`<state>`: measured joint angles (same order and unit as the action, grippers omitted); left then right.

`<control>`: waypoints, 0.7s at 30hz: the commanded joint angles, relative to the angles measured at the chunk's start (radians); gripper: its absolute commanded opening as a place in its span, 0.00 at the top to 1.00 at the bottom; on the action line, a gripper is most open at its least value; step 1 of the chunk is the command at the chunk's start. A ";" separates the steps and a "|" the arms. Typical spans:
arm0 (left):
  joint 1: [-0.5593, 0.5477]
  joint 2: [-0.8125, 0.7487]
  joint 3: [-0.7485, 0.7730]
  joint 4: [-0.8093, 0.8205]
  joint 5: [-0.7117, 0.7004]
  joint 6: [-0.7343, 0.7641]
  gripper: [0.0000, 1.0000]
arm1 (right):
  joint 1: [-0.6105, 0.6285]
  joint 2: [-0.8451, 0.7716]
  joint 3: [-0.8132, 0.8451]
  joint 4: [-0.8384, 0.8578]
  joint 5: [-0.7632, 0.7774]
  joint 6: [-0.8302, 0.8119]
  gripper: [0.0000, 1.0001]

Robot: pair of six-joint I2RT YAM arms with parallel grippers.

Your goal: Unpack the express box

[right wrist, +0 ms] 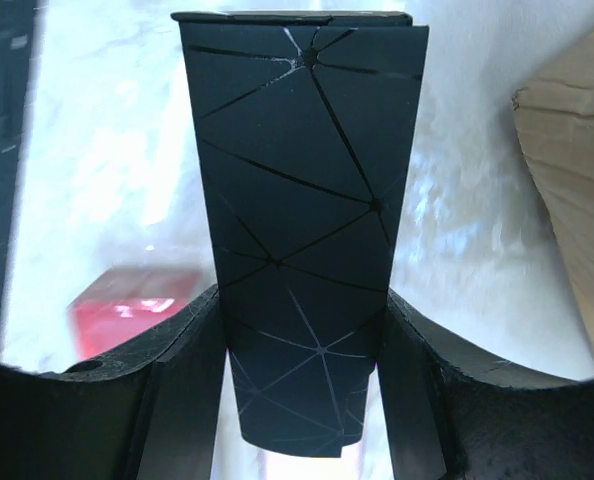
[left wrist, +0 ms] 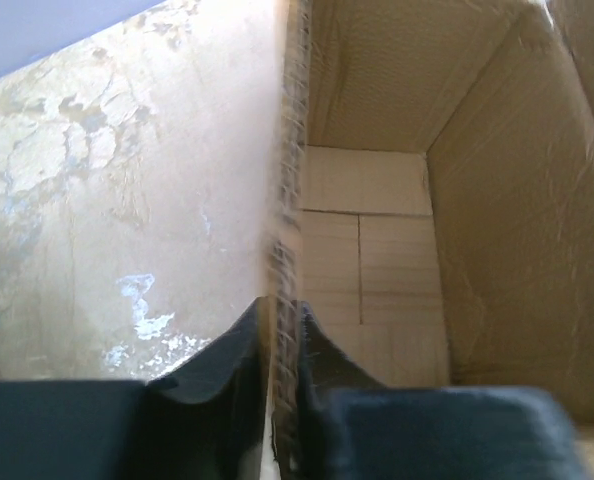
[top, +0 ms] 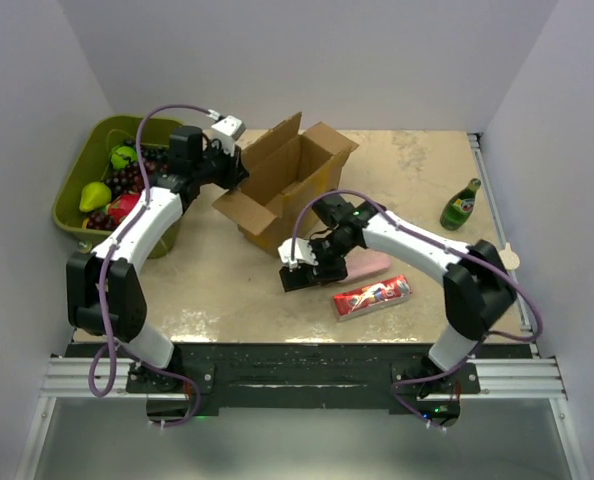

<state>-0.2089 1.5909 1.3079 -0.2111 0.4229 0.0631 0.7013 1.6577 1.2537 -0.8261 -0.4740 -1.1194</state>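
The express box (top: 295,185) stands open on the table, its flaps spread and its inside (left wrist: 377,230) bare cardboard. My left gripper (top: 239,168) is at the box's left wall, one finger inside and one outside. In the left wrist view the corrugated wall edge (left wrist: 285,200) runs between the jaws of the left gripper (left wrist: 280,312), which pinch it closely. My right gripper (top: 312,262) is in front of the box, shut on a black carton (top: 299,277) with thin pale lines. That black carton (right wrist: 297,180) fills the gap between the jaws of the right gripper (right wrist: 302,300).
An olive-green bin (top: 77,190) of fruit stands at the far left beside the left arm. A pink packet (top: 369,264) and a red carton (top: 372,297) lie in front of the box. A green bottle (top: 461,204) stands at the right.
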 commanded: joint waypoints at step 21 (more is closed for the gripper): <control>0.022 -0.178 0.132 0.016 -0.102 0.032 0.00 | 0.021 -0.285 0.150 0.142 0.529 0.651 0.01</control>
<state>-0.1982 1.4704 1.3418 -0.2142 0.3843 0.0505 0.7246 1.3800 1.3312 -0.6933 -0.1509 -0.7269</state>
